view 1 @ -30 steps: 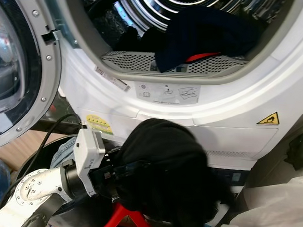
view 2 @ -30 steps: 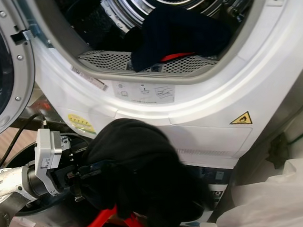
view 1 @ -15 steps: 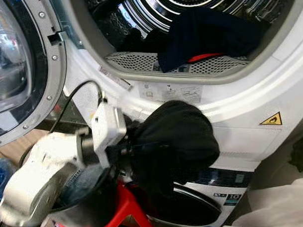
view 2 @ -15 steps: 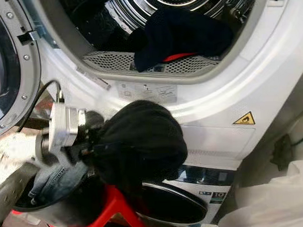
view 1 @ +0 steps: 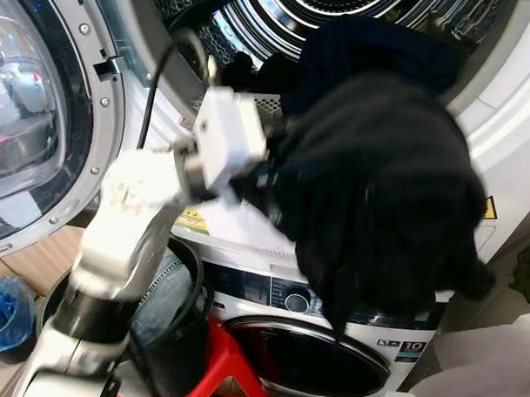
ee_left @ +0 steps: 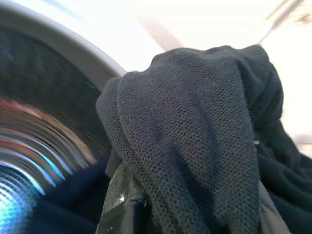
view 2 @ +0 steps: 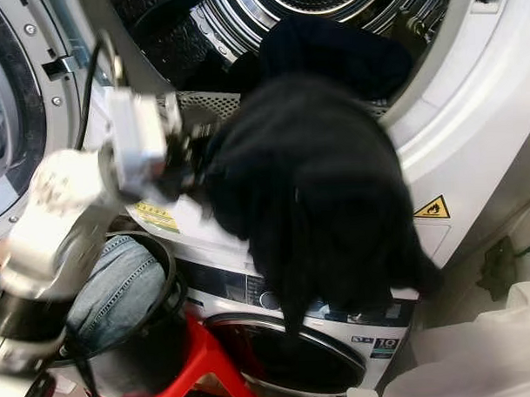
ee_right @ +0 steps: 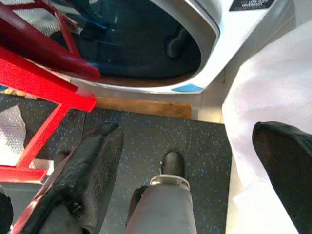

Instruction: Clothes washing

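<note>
Lifting from low in front of the machine a second ago, the left gripper [view 1: 268,168] now carries the black garment [view 1: 378,186] up to the rim of the upper drum opening [view 1: 363,12], its jaws clamped on the bunched cloth. The load sits level with the mouth, at about 3 o'clock from the wrist, so the feed into the drum looks close. Inside, a dark blue garment [view 2: 329,48] lies at 12 o'clock over the front lip and may crowd the entry. The open door [view 1: 27,128] stands at 9 o'clock, and the black bucket [view 2: 148,342] with jeans [view 2: 111,282] waits at 7 o'clock on a red stool [view 2: 205,357]. The right gripper [ee_right: 190,161] hangs spread open over the floor [ee_right: 161,131].
</note>
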Motion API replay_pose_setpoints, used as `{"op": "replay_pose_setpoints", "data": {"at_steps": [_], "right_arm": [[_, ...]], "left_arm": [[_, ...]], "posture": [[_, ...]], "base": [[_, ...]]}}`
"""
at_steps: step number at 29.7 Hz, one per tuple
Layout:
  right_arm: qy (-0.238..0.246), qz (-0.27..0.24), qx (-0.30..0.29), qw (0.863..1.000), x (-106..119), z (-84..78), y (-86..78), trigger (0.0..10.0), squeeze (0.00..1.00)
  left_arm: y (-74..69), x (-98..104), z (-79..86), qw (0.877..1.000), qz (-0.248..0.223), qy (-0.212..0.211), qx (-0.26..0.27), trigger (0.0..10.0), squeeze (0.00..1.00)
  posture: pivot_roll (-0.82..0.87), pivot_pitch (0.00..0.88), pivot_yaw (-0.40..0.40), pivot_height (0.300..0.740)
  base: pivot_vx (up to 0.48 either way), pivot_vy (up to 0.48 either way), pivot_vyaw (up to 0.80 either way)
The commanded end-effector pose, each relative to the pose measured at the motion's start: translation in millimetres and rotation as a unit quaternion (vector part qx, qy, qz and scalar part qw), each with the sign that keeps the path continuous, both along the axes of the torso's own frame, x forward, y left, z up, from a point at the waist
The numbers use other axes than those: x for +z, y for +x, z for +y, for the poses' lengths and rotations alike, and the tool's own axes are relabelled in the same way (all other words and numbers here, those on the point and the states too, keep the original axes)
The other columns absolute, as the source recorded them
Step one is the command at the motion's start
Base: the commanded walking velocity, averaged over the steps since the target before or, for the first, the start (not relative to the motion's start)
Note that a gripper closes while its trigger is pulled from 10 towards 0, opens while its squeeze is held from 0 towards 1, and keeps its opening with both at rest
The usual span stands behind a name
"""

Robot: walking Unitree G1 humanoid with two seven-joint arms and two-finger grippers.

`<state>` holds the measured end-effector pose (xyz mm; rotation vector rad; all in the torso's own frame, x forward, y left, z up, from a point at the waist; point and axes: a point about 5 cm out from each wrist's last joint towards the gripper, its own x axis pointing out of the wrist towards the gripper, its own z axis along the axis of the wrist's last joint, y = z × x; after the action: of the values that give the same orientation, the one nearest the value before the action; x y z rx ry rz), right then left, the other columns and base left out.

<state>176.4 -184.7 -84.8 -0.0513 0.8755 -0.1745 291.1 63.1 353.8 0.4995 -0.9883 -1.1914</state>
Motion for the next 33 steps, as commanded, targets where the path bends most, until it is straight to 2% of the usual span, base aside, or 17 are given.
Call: {"op": "replay_pose_setpoints", "data": {"at_steps": [1,5,6,7,8,12,17,19,20,22,23,26,27,29,30,31,33], "right_arm": [[0.005,0.006,-0.005,1.0,-2,2.6,-2.7,10.0,0.0],[0.004,0.007,-0.008,1.0,-2,1.7,-3.7,10.0,0.0],[0.004,0.008,-0.011,1.0,-2,1.0,-4.4,10.0,0.0],[0.004,0.008,-0.011,1.0,-2,1.0,-4.4,10.0,0.0],[0.004,0.008,-0.012,1.0,-2,0.9,-4.8,10.0,0.0],[0.004,0.009,-0.014,1.0,-3,0.8,-6.4,10.0,0.0],[0.004,0.01,-0.022,1.0,-4,0.2,-8.1,10.0,0.0],[0.004,0.01,-0.023,1.0,-4,0.2,-8.7,10.0,0.0],[0.005,0.011,-0.023,1.0,-4,0.3,-9.1,10.0,0.0],[0.005,0.011,-0.023,1.0,-4,0.6,-9.4,10.0,0.0],[0.006,0.011,-0.027,1.0,-5,0.4,-10.1,10.0,0.0],[0.007,0.01,-0.033,0.999,-5,0.6,-10.5,10.0,0.0],[0.007,0.01,-0.033,0.999,-5,0.7,-10.7,10.0,0.0],[0.008,0.01,-0.034,0.999,-5,0.5,-11.8,10.0,0.0],[0.007,0.013,-0.035,0.999,-6,0.0,-14.2,10.0,0.0],[0.007,0.013,-0.035,0.999,-6,0.0,-14.2,10.0,0.0],[0.005,0.015,-0.038,0.999,-7,-1.6,-17.7,10.0,0.0]], "left_arm": [[2.6,8,-1.1,0.999,-0.041,-0.007,0.014,0.0,0.0],[13.6,39,-1.1,0.994,-0.089,-0.055,0.037,0.0,0.0],[18.5,61,2.1,0.987,-0.113,-0.097,0.064,0.0,0.0],[18.5,61,2.1,0.987,-0.113,-0.097,0.064,0.0,0.0],[21.9,76,4.7,0.98,-0.13,-0.12,0.087,0.0,0.0],[29.1,103,14.8,0.963,-0.159,-0.166,0.14,0.0,0.0],[42.3,130,32.8,0.926,-0.181,-0.213,0.253,0.0,0.0],[49.0,135,43.5,0.911,-0.162,-0.243,0.291,0.0,0.0],[55.3,135,49.5,0.904,-0.144,-0.252,0.314,0.0,0.0],[60.4,133,53.0,0.902,-0.13,-0.247,0.33,0.0,0.0],[67.4,126,58.5,0.904,-0.097,-0.251,0.333,0.0,0.0],[82.9,106,64.8,0.896,-0.065,-0.222,0.38,0.0,0.0],[87.0,100,65.6,0.9,-0.04,-0.218,0.376,0.0,0.0],[96.1,83,68.9,0.898,-0.004,-0.203,0.391,0.0,0.0],[106.4,61,70.4,0.899,0.06,-0.189,0.39,0.0,0.0],[106.4,61,70.4,0.899,0.06,-0.189,0.39,0.0,0.0],[113.5,38,62.9,0.912,0.121,-0.151,0.363,0.0,0.0]], "posture": [[-0.02,0.0,0.107,0.74],[-0.03,0.0,0.113,0.74],[-0.04,0.0,0.115,0.74],[-0.04,0.0,0.115,0.74],[-0.04,0.0,0.118,0.74],[-0.05,0.0,0.124,0.74],[-0.05,0.0,0.129,0.74],[-0.05,0.0,0.129,0.74],[-0.05,0.0,0.131,0.74],[-0.05,0.0,0.132,0.74],[-0.06,0.0,0.137,0.74],[-0.07,0.0,0.139,0.74],[-0.07,0.0,0.14,0.74],[-0.07,0.0,0.141,0.74],[-0.08,0.0,0.144,0.74],[-0.08,0.0,0.144,0.74],[-0.08,0.001,0.144,0.74]], "base": [[0.0,0.0,0.0],[0.0,0.0,0.0],[0.0,0.0,0.0],[0.0,0.0,0.0],[0.0,0.0,0.0],[0.0,0.0,0.0],[0.0,0.0,0.0],[0.0,0.0,0.0],[0.0,0.0,0.0],[0.0,0.0,0.0],[0.0,0.0,0.0],[0.0,0.0,0.0],[0.0,0.0,0.0],[0.0,0.0,0.0],[0.0,0.0,0.0],[0.0,0.0,0.0],[0.0,0.0,0.0]]}}
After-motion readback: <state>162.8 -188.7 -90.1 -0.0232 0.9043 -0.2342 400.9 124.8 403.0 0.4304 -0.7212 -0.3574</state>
